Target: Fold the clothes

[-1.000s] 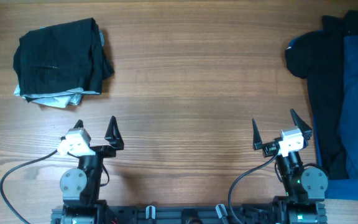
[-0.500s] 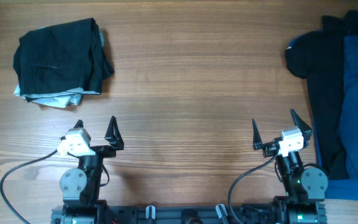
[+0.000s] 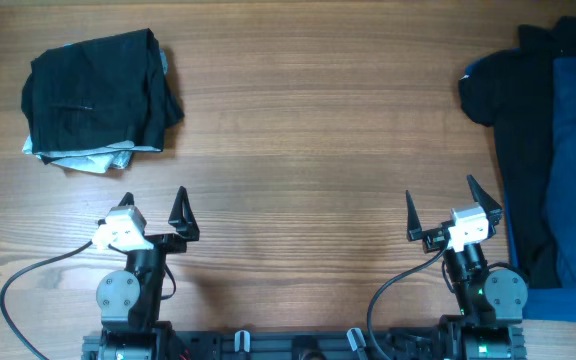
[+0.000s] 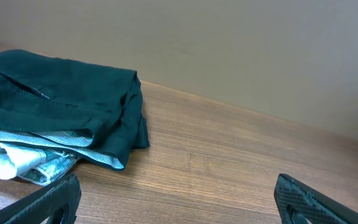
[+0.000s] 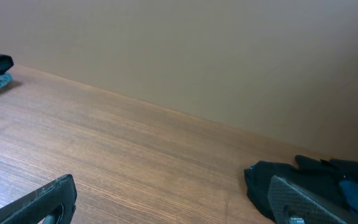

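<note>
A folded stack of clothes [image 3: 96, 98], black on top with pale fabric underneath, lies at the table's far left; it also shows in the left wrist view [image 4: 55, 118]. A loose pile of dark and blue clothes [image 3: 553, 150] lies along the right edge, and its black end shows in the right wrist view [image 5: 291, 180]. My left gripper [image 3: 155, 212] is open and empty near the front edge, well below the folded stack. My right gripper [image 3: 440, 212] is open and empty near the front edge, left of the loose pile.
The wooden table [image 3: 318, 130] runs between the two heaps of clothes. The arm bases and their cables [image 3: 28, 285] sit along the front edge. A plain wall [image 4: 229, 43] stands behind the table's far edge.
</note>
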Available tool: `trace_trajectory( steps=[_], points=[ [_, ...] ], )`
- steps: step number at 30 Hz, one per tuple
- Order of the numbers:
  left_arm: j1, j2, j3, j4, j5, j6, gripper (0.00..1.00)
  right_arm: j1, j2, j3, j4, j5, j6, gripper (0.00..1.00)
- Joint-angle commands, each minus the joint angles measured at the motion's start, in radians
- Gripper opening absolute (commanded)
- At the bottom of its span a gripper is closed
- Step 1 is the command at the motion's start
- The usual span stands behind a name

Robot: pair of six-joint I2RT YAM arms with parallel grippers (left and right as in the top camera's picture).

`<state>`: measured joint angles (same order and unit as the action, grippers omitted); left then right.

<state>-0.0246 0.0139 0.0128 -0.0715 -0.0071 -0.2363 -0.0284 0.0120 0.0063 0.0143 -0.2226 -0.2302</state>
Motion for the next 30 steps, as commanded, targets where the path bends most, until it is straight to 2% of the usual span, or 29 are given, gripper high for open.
trace_trajectory(
  steps=[1, 26, 30],
  points=[
    [-0.004, -0.006, -0.006, 0.001, -0.01, 0.023, 1.0, -0.005, 0.005, -0.001, 0.003, 0.016, -0.006, 1.0],
    [-0.004, -0.006, -0.006, 0.001, -0.01, 0.023, 1.0, -0.005, 0.005, -0.001, 0.005, 0.019, -0.032, 1.0],
    [-0.004, -0.006, -0.006, 0.001, -0.01, 0.023, 1.0, -0.005, 0.005, -0.001, 0.023, -0.089, -0.021, 1.0]
  ],
)
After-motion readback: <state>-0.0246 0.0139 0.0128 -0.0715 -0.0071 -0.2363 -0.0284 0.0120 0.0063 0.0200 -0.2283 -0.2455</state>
